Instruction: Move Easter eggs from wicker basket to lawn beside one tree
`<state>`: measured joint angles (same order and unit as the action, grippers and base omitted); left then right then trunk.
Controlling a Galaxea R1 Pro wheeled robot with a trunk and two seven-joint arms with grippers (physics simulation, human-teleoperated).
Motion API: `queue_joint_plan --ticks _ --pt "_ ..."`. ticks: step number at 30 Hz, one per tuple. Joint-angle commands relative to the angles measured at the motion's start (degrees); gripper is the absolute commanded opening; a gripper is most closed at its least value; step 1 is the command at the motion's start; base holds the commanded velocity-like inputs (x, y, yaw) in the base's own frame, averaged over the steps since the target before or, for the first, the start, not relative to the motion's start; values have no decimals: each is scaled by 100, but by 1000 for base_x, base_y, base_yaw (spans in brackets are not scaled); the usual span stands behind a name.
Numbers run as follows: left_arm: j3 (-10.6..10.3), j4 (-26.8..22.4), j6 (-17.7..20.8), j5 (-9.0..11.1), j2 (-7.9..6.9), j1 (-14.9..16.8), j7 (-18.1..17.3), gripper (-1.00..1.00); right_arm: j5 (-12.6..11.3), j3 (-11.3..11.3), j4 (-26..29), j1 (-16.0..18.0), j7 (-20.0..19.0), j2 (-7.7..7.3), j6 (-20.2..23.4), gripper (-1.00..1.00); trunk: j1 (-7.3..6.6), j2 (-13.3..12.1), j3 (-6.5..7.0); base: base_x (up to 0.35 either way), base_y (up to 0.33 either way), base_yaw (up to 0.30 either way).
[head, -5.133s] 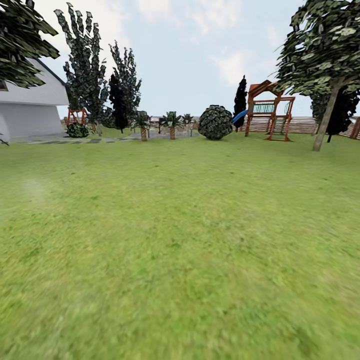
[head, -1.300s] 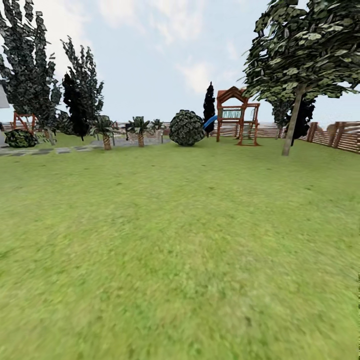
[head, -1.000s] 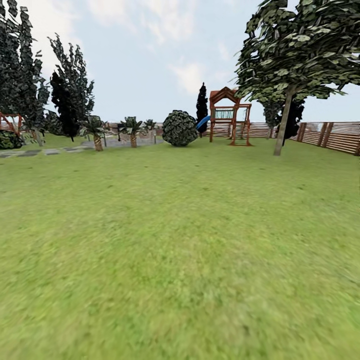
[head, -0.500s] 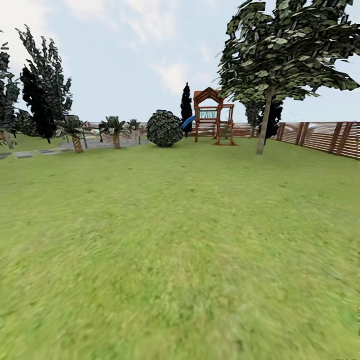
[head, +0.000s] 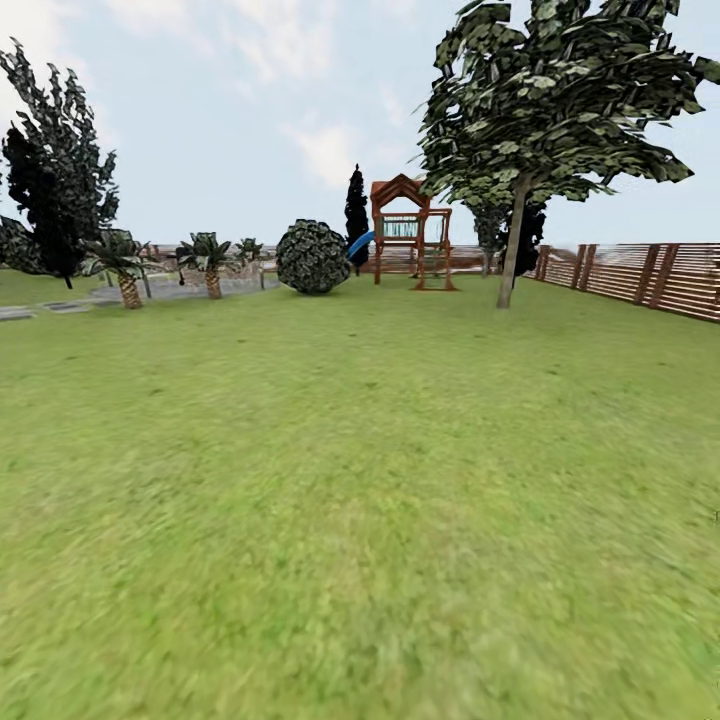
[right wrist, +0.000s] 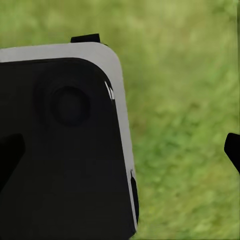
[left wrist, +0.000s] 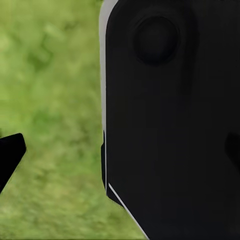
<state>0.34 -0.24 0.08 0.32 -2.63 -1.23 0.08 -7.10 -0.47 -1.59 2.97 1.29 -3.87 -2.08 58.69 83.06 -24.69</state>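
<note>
nearest, in the left wrist view: a black robot panel with a pale edge (left wrist: pixel 170 125) blocking most of the frame, blurred grass beside it, one dark fingertip (left wrist: pixel 9 155) poking in at the edge. cannot tell whether the left gripper is released or clenched. same story in the right wrist view: a black, grey-rimmed panel (right wrist: pixel 65 145) in front, grass behind, a dark fingertip (right wrist: pixel 233 149) at the border; state of the right gripper impossible to judge.

in the head view, the lawn (head: pixel 340 480) spreading flat and mottled green from the foreground, smeared near the bottom, running far back. farther off on the right, the tree (head: pixel 512 240) with a thin pale trunk and a broad angular dark green crown, standing on the grass near the brown slatted fence (head: pixel 650 275) that runs along the right side. behind that trunk, a near-black tree (head: pixel 528 235) close to the fence line. past the middle of the grass, a round dark bush (head: pixel 312 257), and just beside it toward the right a wooden play tower (head: pixel 410 232) with a blue slide (head: pixel 360 243) and a slim dark cypress (head: pixel 356 208) at its back. to the left, short palms (head: pixel 125 265) beside grey paving (head: pixel 190 288), then tall dark trees (head: pixel 55 170) at the far left edge. pale cloudy sky above.
</note>
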Motion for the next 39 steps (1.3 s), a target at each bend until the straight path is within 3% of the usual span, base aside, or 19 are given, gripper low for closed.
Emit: queue_joint_plan --ticks 1,13,39 --pt "2 -3 1 3 0 0 1 100 -50 -2 -17 9 2 1 -21 100 3 2 -4 322 0 -262" --pt "2 -3 1 3 0 0 1 100 -54 -2 -18 8 0 1 -28 100 3 2 -4 322 0 -264" --pt "5 -11 1 3 -9 0 1 100 -55 3 -18 9 -6 1 -38 100 3 2 -4 322 0 -7"
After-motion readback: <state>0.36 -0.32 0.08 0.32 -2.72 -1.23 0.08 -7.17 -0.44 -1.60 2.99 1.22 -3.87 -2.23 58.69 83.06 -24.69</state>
